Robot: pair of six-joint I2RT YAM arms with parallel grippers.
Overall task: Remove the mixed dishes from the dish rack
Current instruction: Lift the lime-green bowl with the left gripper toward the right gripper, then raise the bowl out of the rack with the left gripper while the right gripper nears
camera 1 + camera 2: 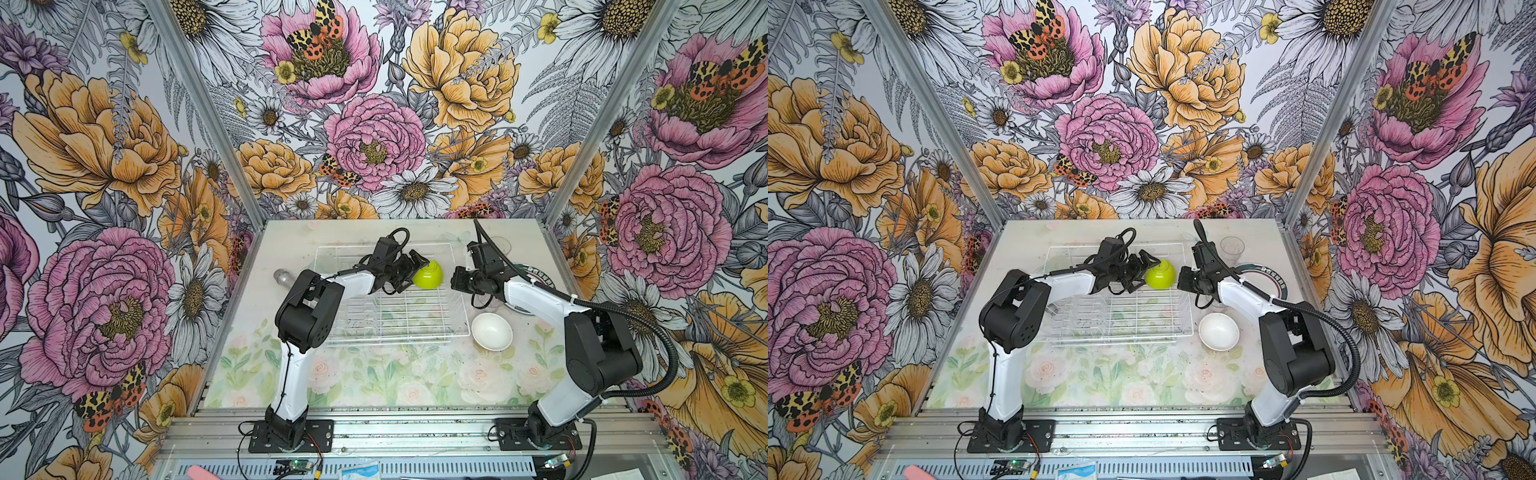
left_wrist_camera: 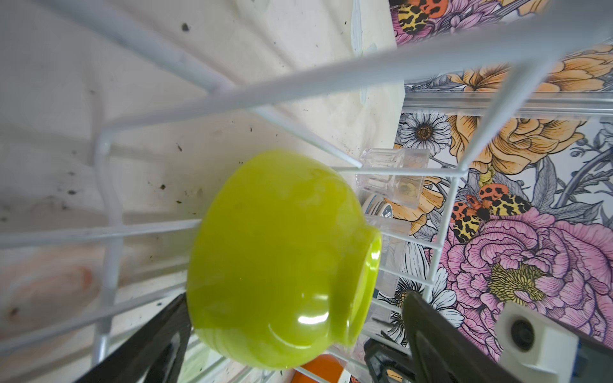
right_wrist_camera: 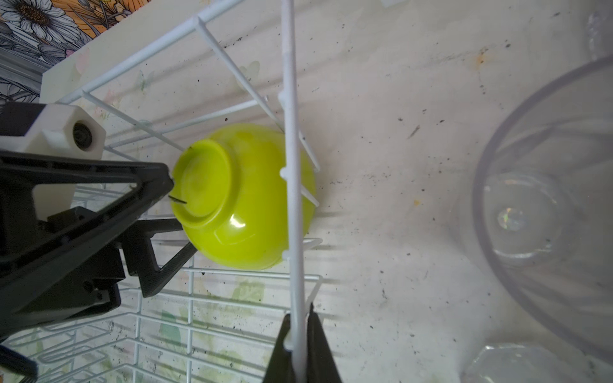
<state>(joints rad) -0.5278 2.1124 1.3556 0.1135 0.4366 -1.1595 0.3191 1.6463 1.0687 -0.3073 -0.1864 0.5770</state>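
Bowl [image 1: 428,274], lime-green, is located in the far right part of the dish rack [image 1: 399,332], tipped on its side. It is flanked by the wide-spread jaws of the left gripper [image 2: 295,298], apparently without contact. The rack's right rim wire is clamped by the closed right gripper [image 3: 300,345]. A clear tumbler [image 3: 547,205] and a white bowl [image 1: 492,331] are set on the table [image 1: 374,374] just outside the rack.

Lighting bright, even and diffuse in both top views; they're sharp, with wide-angle stretch at the edges. My left wrist view: dish rack [image 2: 331,79] wire near the lens is blurred, glare spots on lime-green bowl [image 2: 275,258]. My right wrist view: clear tumbler [image 3: 547,199] out of focus, faint wire shadows on table [image 3: 398,99].
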